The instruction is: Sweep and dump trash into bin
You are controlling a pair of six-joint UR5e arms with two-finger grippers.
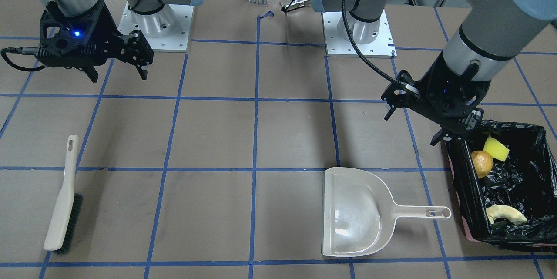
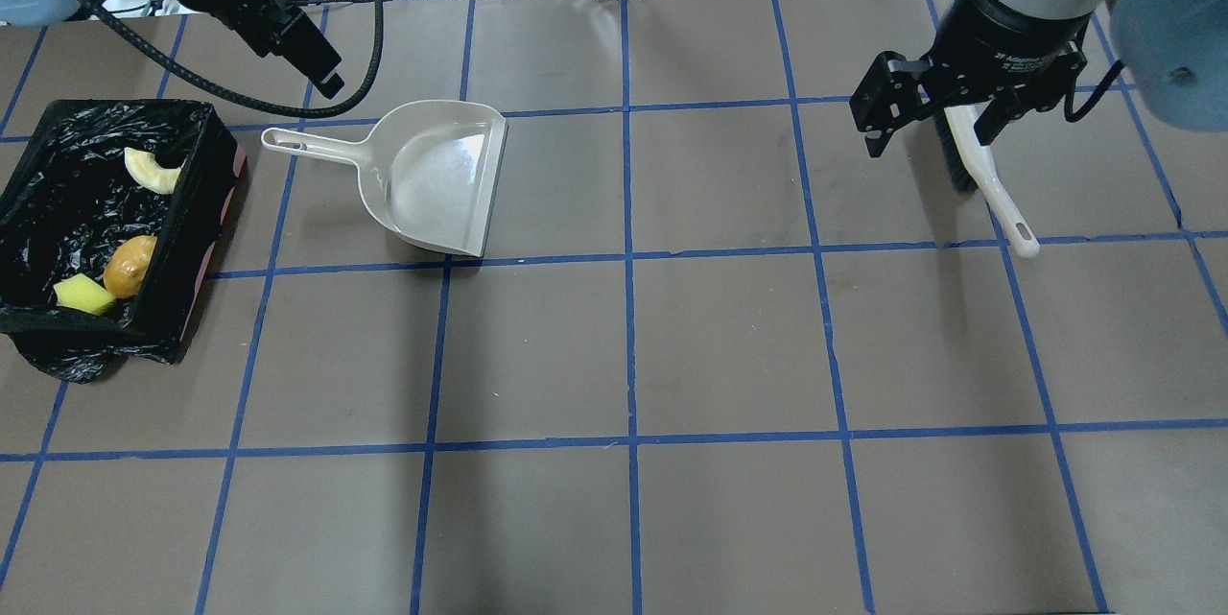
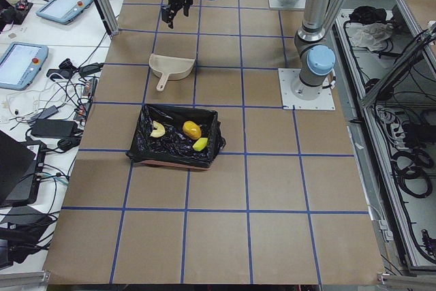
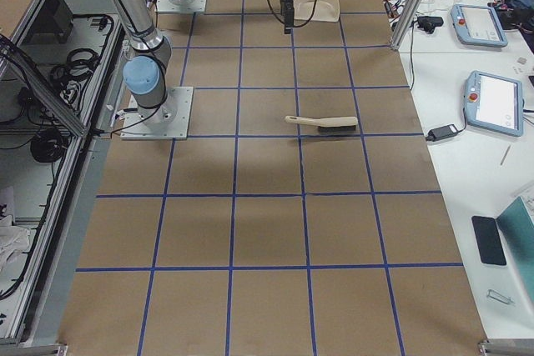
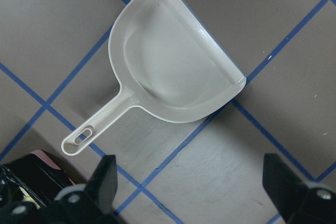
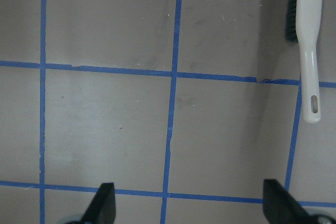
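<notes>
The table (image 2: 729,346), brown with a blue tape grid, fills every view. A broad run of squares lies between the dustpan on the robot's left and the brush on its right.

Now the bin (image 1: 472,200), black-lined, sits on the robot's left, well in from the table's end. The front view cuts off its outer side, and loose bag spills over the walls, with a strip of pink showing at the base.

The dustpan (image 1: 354,213) lies flat just beside the bin. Its handle points at the bin wall, near it but apart, and its mouth opens toward the middle of the table.

The brush (image 1: 63,200) lies flat, well away on the robot's right. In the overhead view the right arm covers its bristle end.

The left gripper (image 5: 189,171) hangs raised near the dustpan handle and the bin's corner, fingers spread wide with only table between them. The right gripper (image 1: 119,78) hovers high near the brush, likewise spread and holding nothing.

And the trash is all inside the bin. The melon slice (image 1: 504,214) lies at the operators' end, with the potato (image 1: 482,163) and yellow wedge (image 1: 496,148) touching at the robot's end. Whether the potato leans on the wall is hard to tell.
</notes>
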